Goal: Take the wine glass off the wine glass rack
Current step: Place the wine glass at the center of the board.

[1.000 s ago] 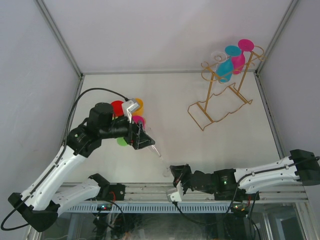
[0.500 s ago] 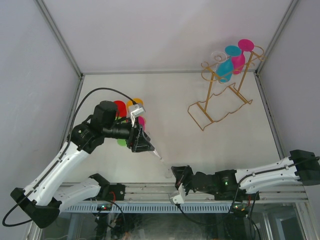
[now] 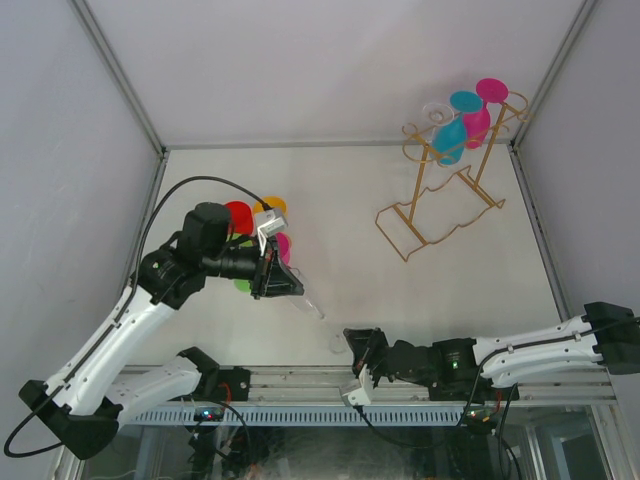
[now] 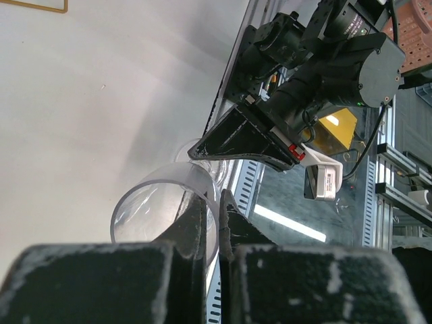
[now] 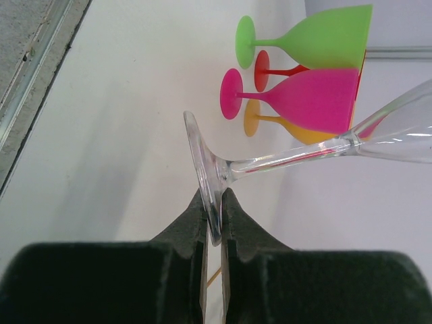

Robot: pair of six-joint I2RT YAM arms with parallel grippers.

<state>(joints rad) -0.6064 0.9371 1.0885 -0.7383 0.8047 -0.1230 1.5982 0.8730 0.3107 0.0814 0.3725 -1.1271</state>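
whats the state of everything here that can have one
clear wine glass, off the rack, held sideways between both grippers
left gripper, shut on its rim
right gripper, shut on its foot
wine glass rack, standing, three glasses hanging on it
four coloured glasses, standing on the table

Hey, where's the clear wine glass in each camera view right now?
Top external: clear wine glass low centre, between left gripper and right gripper.
Left wrist: bowl lower centre-left, rim pinched between its own fingers.
Right wrist: from centre to right edge, foot pinched.
Shared landmark: the right gripper on the foot, in all three.
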